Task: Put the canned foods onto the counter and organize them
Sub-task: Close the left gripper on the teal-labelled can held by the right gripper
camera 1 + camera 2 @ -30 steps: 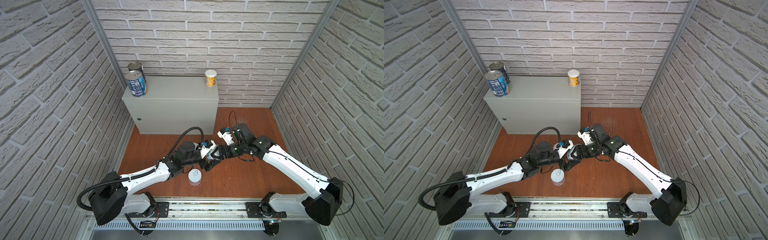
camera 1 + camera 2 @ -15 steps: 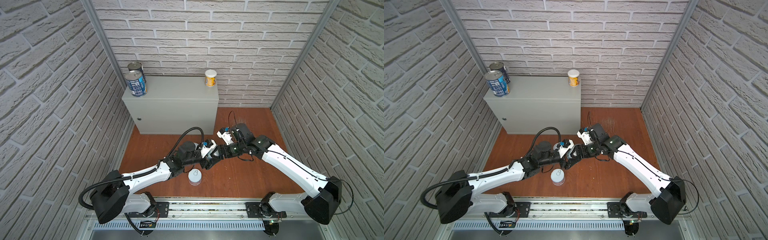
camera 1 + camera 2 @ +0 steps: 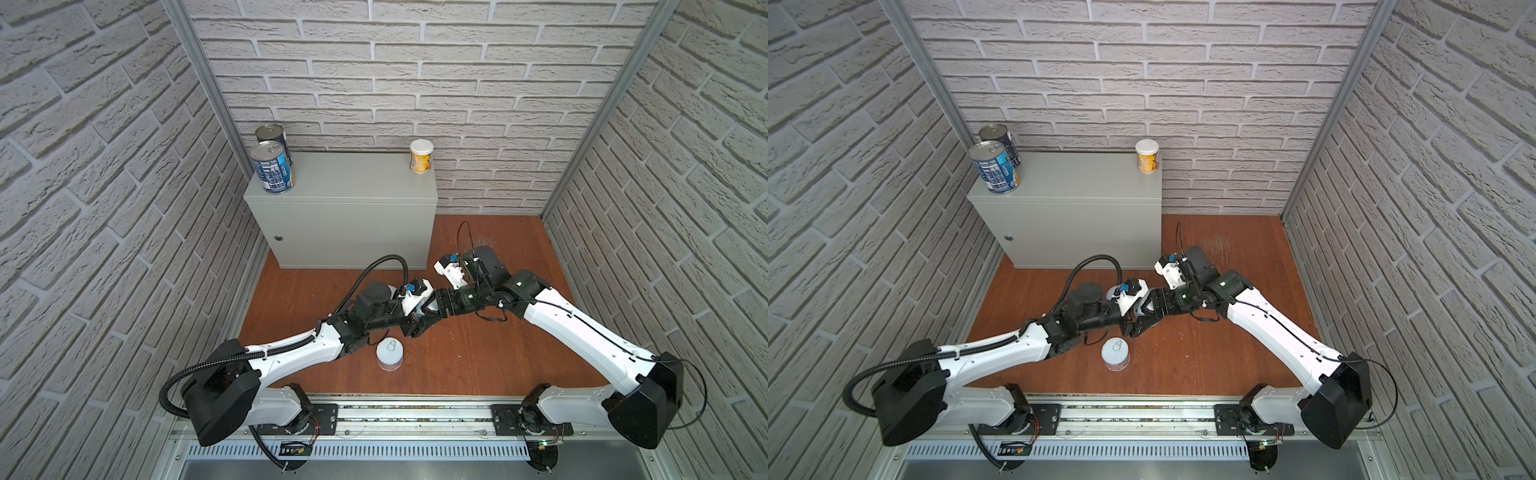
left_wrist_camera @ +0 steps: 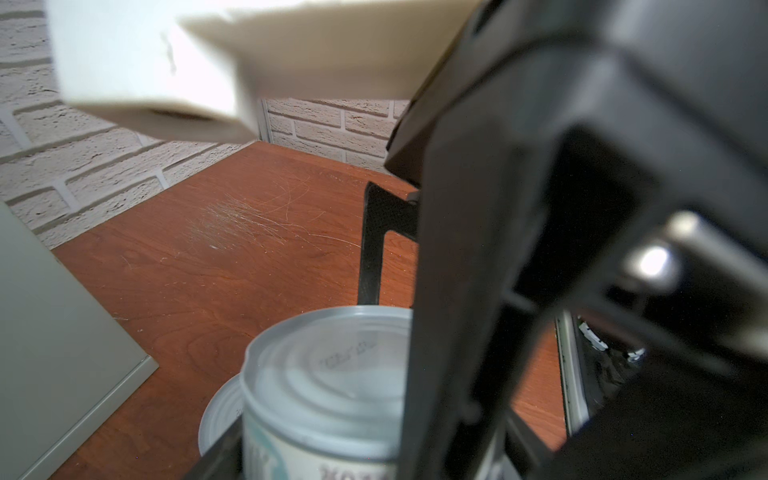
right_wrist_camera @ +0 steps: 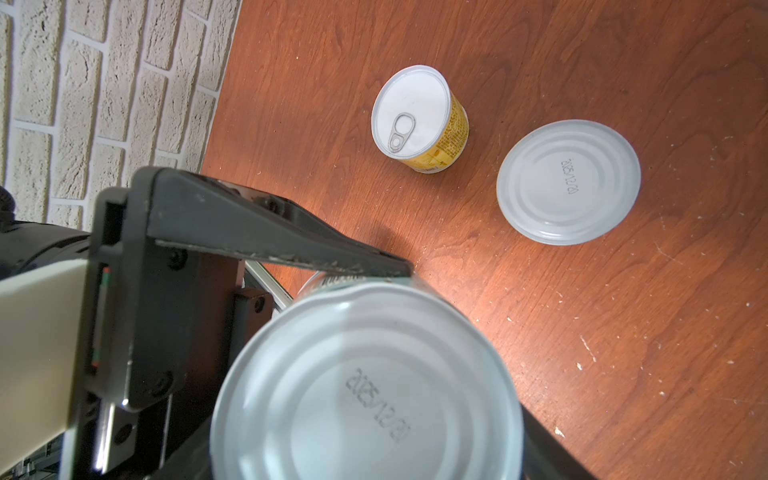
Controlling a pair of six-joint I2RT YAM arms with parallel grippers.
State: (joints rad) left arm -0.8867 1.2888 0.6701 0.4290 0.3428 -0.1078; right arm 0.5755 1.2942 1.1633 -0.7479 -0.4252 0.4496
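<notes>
Left gripper (image 3: pixel 415 323) and right gripper (image 3: pixel 434 312): meet at centre of a top view, over floor (image 3: pixel 478 353), with floor can (image 3: pixel 390 353) just below. Upper left, shows two blue cans (image 3: pixel 272 168) on counter (image 3: pixel 353 187), yellow can (image 3: pixel 421 156) at its upper right corner. Left wrist: grips can (image 4: pixel 332 386), bottom centre. Right wrist: grips same can (image 5: pixel 365 386), finger (image 5: pixel 270 245) on rim.

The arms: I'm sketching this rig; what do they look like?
Both the left arm and right arm have white tapered links, black joints and bulky black shoulder housings. A ribbed black hose loops along the left; thin black cables trail the right. Fingers are flat and black.
</notes>
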